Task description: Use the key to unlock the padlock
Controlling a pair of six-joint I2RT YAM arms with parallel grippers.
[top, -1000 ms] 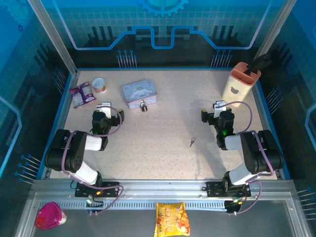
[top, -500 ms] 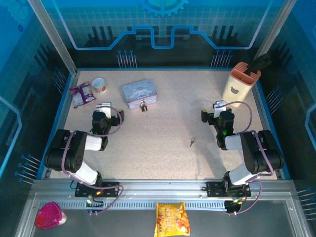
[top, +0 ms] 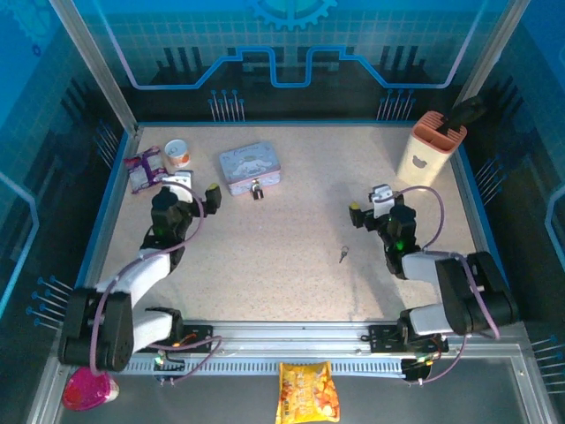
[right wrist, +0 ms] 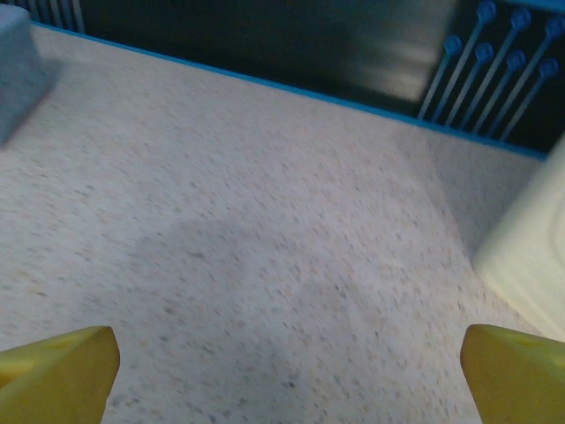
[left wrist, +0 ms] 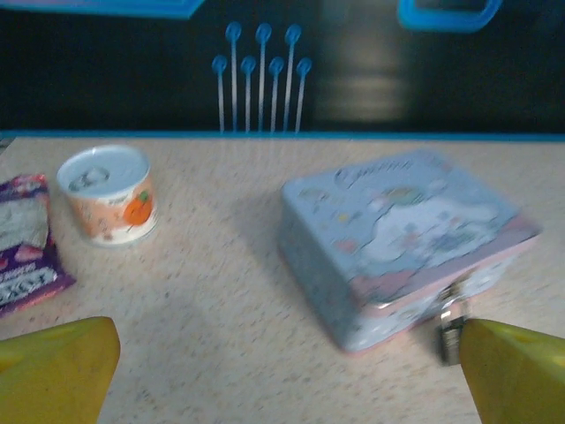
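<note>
Tiny key [top: 343, 254] lies flat on bare tabletop [top: 291, 230], center-right. Right claw [top: 368, 208] sits near it on the far-right side, fingers spread wide, empty. The padlock [top: 257, 190] hangs at the tin [top: 252, 166] front; left claw [top: 187, 189] (also wide open) is left of it. Best approach imo: center right claw over key, fingers across the shank, pinch low, since it's thin & likely slips.

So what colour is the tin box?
The tin box is pale lilac-blue with a cartoon print and pinkish edge; clearest in the left wrist view.
</note>
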